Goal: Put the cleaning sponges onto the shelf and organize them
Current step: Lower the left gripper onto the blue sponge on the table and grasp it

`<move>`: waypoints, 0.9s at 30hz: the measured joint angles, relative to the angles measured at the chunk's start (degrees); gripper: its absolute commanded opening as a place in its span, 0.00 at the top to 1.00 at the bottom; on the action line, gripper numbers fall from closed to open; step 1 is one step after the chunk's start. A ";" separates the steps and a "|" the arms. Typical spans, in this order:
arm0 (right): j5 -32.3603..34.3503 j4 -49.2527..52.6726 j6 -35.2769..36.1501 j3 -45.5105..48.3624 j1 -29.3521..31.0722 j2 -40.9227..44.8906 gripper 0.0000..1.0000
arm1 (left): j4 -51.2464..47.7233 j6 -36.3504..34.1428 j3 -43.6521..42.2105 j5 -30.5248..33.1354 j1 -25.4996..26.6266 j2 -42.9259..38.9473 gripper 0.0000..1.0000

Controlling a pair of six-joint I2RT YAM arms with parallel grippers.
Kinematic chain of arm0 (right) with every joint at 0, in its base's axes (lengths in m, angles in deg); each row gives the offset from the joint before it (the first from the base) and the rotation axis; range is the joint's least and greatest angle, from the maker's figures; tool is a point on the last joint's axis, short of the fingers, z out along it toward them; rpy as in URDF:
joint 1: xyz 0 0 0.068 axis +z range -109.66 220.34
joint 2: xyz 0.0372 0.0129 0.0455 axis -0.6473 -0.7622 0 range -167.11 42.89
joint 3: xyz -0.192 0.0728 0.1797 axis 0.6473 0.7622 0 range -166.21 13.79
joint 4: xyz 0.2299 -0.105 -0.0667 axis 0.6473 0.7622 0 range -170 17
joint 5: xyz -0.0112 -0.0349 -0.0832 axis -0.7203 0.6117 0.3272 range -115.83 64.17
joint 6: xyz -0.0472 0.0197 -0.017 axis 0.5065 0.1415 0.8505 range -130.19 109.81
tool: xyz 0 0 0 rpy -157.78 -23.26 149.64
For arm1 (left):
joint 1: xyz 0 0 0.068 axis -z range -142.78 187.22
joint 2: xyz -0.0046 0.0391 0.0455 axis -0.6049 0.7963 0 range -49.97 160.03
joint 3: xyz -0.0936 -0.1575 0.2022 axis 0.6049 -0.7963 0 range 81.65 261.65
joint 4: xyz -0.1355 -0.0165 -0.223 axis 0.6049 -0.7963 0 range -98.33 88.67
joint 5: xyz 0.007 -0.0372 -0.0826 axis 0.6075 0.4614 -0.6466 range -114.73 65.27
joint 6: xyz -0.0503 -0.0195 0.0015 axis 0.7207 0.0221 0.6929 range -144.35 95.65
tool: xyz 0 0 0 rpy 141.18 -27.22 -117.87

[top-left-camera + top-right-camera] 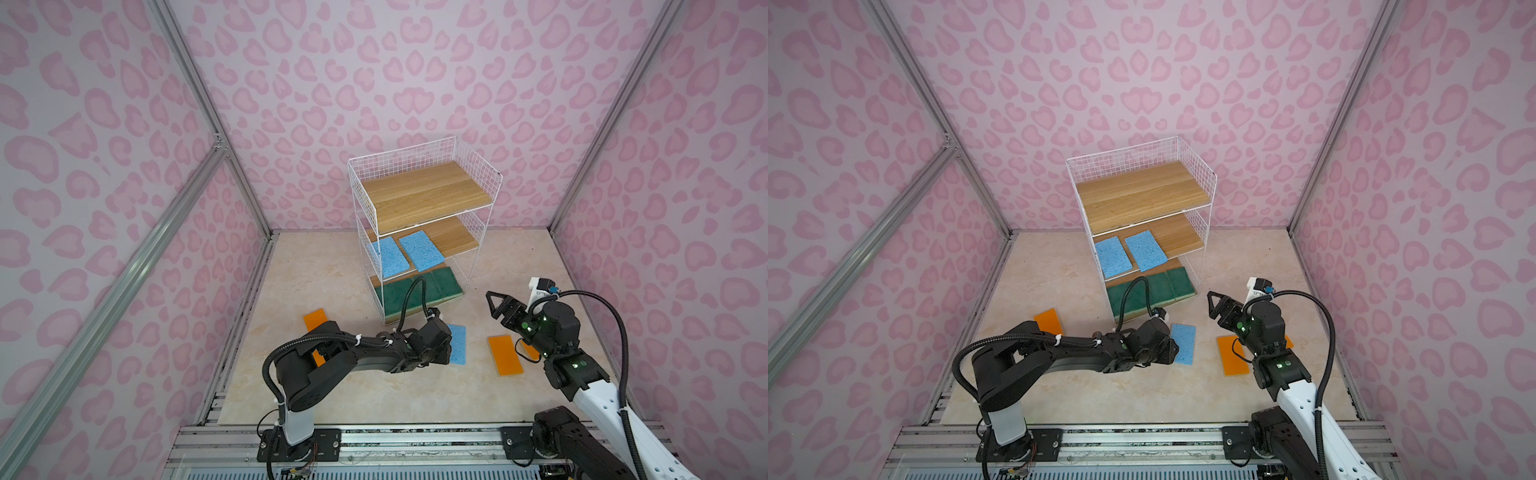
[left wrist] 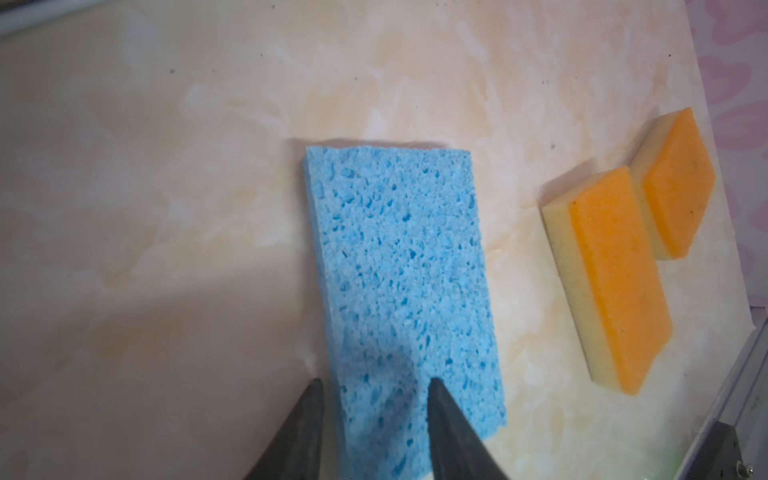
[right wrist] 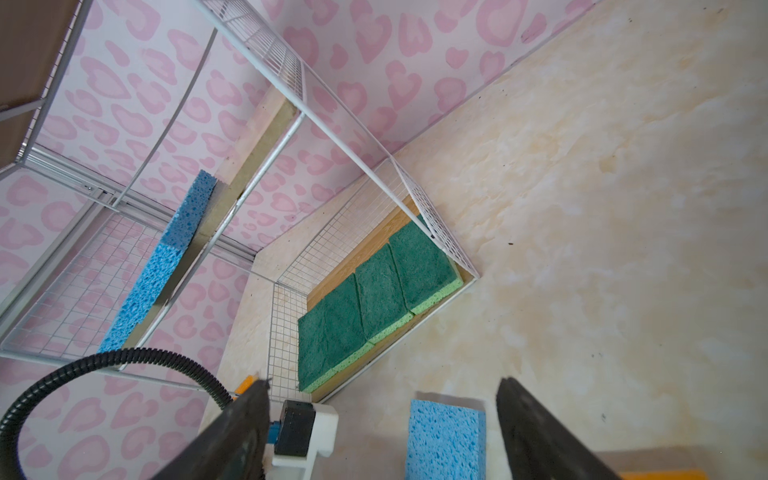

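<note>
A porous light blue rectangular sponge (image 2: pixel 399 257) is seen lying flat just in front of the white wire shelf with oak boards (image 1: pixel 424 191). Its long edge is straddled by the left gripper (image 2: pixel 374 381), whose fingers are slightly parted; whether it is clamped cannot be told. The right gripper (image 1: pixel 493 306) is held wide apart and empty, right of the shelf's bottom tier.

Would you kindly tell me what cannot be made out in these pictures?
- Left gripper: its own wrist hides its jaws in both top views; the left wrist view leaves unclear whether it grips the blue sponge.
- Far orange sponge: the right arm covers most of it in both top views.
- Orange patch under the left arm, in a top view: too little shows to identify it.
</note>
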 measured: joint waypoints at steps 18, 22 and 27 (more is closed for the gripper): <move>-1.95 -0.02 0.02 1.05 2.47 0.28 0.13 | 1.14 4.07 -6.34 3.04 0.00 -11.74 0.96; -1.90 -0.37 0.02 0.76 5.44 -0.87 0.13 | 0.74 6.34 -10.01 6.60 0.00 -18.10 0.96; -1.49 -1.66 0.02 -0.13 9.60 -3.72 0.14 | -0.33 9.75 -14.67 11.72 -0.33 -26.60 0.96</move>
